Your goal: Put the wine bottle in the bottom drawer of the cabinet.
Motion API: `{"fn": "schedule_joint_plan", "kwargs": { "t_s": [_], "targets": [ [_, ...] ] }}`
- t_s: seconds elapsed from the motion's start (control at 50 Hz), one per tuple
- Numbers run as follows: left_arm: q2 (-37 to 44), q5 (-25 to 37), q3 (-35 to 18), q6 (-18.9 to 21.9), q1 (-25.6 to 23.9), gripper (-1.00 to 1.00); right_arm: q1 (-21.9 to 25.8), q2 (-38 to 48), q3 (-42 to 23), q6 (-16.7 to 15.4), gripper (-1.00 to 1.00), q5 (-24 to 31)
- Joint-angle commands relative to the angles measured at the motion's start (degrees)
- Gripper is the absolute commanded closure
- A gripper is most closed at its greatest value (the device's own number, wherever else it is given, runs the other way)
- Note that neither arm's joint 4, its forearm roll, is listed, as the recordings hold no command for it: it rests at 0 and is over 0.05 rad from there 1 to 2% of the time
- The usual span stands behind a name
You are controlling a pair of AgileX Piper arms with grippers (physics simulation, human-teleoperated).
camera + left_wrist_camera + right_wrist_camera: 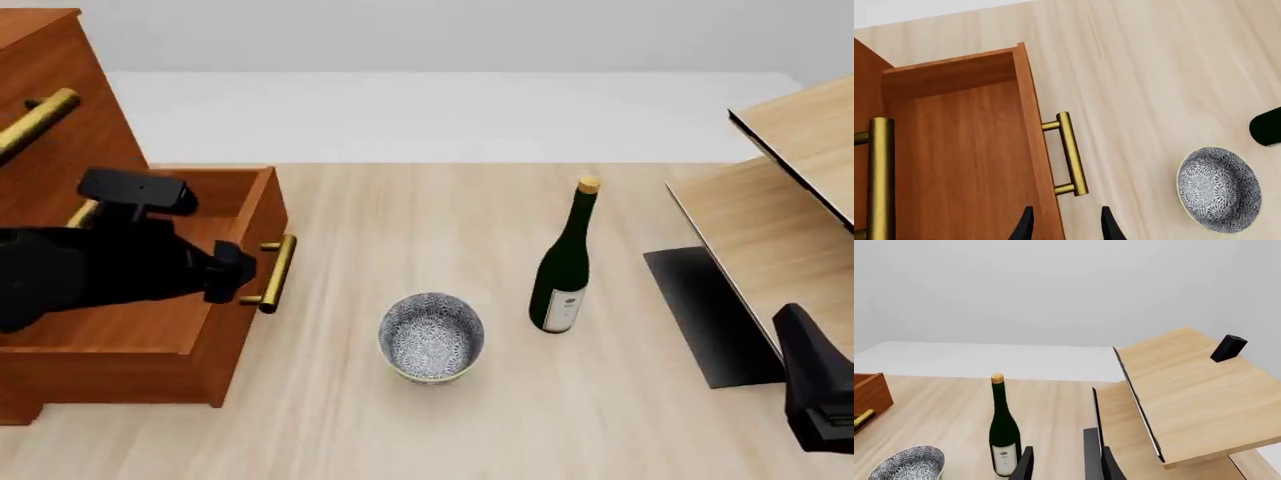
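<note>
Front view: one wine bottle (565, 262), one bowl (430, 336), three brass handles (275, 272).

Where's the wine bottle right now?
In the front view the wine bottle stands upright on the table right of centre, just right of the patterned bowl and left of the pale shelf unit.

The wine bottle (562, 270) was dark green glass with a tan cork and a small white label. The bowl (430, 337) wore a dense blue-and-white floral pattern inside. The bottom drawer (200, 345) and the cabinet (54, 70) were reddish-brown wood with brass bar handles. The table (400, 220) showed pale streaked wood grain, as did the shelf unit (787, 190) at right. Both arms were black.
</note>
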Motion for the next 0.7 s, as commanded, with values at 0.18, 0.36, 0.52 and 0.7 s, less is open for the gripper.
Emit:
{"fn": "schedule_joint_plan", "kwargs": {
  "t_s": [0.18,0.36,0.52,0.7],
  "targets": [
    [4.0,-6.0,3.5,-2.1,-0.1,-1.00,0.3,0.0,0.1,-0.3,-1.00,0.1],
    [6.2,-8.2,4.3,-3.1,-0.6,-1.00,0.3,0.0,0.1,-0.4,-1.00,0.1],
    [7.6,-9.9,5.3,-3.8,-0.7,-1.00,0.4,0.1,0.2,-0.5,-1.00,0.2],
    [9.0,-11.6,6.2,-3.7,-0.1,-1.00,0.5,0.1,0.2,-0.5,-1.00,0.3]
  ]
}}
